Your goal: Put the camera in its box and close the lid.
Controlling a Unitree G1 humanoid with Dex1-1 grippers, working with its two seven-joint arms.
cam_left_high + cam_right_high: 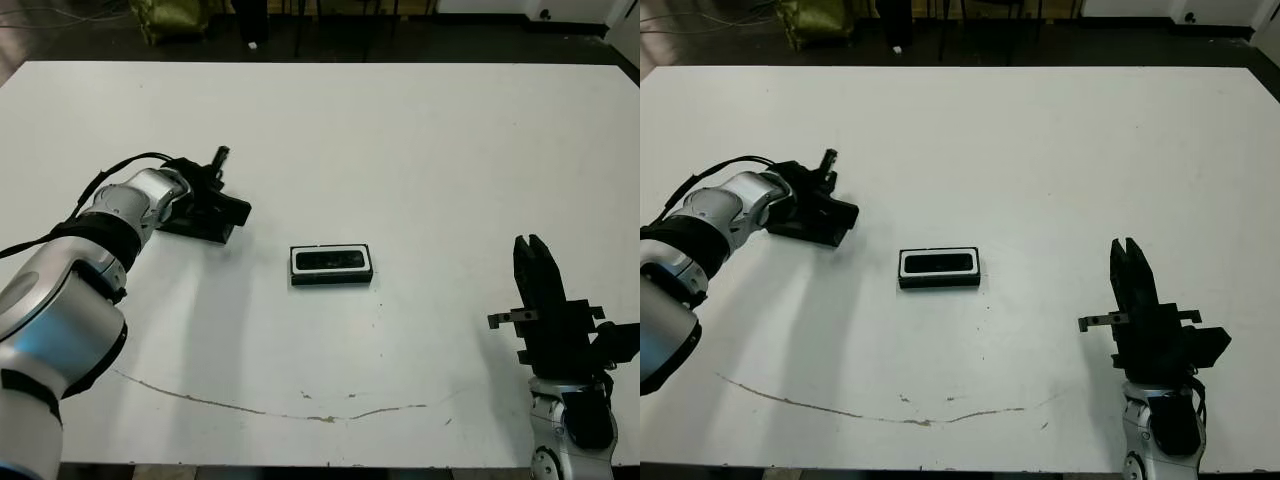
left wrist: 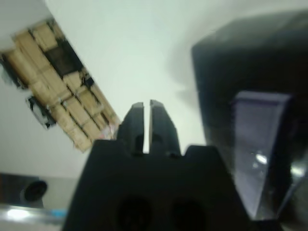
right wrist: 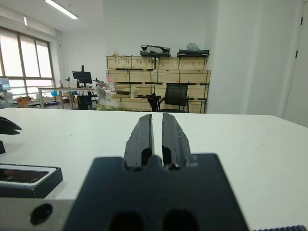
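- Tabletop (image 1: 420,150) is white and wide, with a thin brownish scratch (image 1: 300,405) running along its near edge toward 6 o'clock.
- Left gripper (image 1: 222,157) sits out at about 9 o'clock from the middle of the tabletop, low over the surface; in the left wrist view its two black fingers (image 2: 137,122) stand close together with only a thin slit between them, holding nothing.
- Lid (image 1: 212,218), a flat black cover, lies just beside that gripper on its 5 o'clock side; the left wrist view shows its pale glossy strip (image 2: 262,144), blurred. Whether the gripper touches it cannot be told.
- Box (image 1: 331,266) rests near the middle of the tabletop, at about 4 o'clock from the lid and well apart from it, its white lining showing as a rim.
- Camera (image 1: 330,261) lies flat inside the box, a slim black bar.
- Right gripper (image 1: 530,245) is held roughly level at 3 o'clock of the box, well apart from it, its fingers (image 3: 142,137) nearly together and empty.
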